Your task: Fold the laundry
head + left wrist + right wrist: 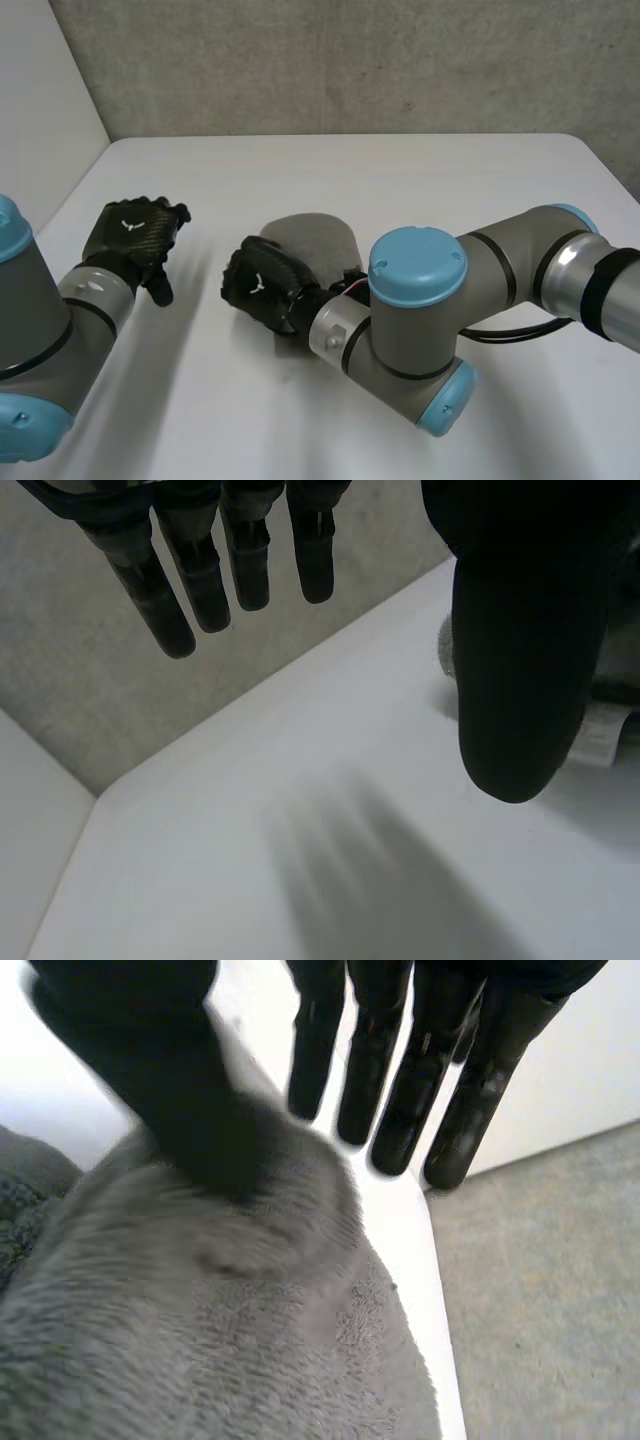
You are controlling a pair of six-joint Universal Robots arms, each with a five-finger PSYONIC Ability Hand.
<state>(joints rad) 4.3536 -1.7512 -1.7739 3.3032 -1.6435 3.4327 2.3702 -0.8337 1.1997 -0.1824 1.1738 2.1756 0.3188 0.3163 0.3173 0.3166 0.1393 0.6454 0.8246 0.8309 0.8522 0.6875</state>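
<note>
A small grey fleece cloth (312,240) lies bunched in the middle of the white table (420,175). My right hand (262,285) hovers over its near left edge. In the right wrist view the cloth (230,1340) lies under the palm of my right hand (400,1100). Its thumb (170,1090) is over a hump of the cloth and its straight fingers reach past the cloth's edge, apart from the thumb. My left hand (135,240) hovers over bare table to the cloth's left. In its wrist view my left hand (200,580) has straight, spread fingers and holds nothing.
A white label (605,735) on the cloth's edge shows beside the left thumb. A grey wall (350,60) runs behind the table. Past the right fingertips the table's edge (440,1290) meets the grey wall (550,1290).
</note>
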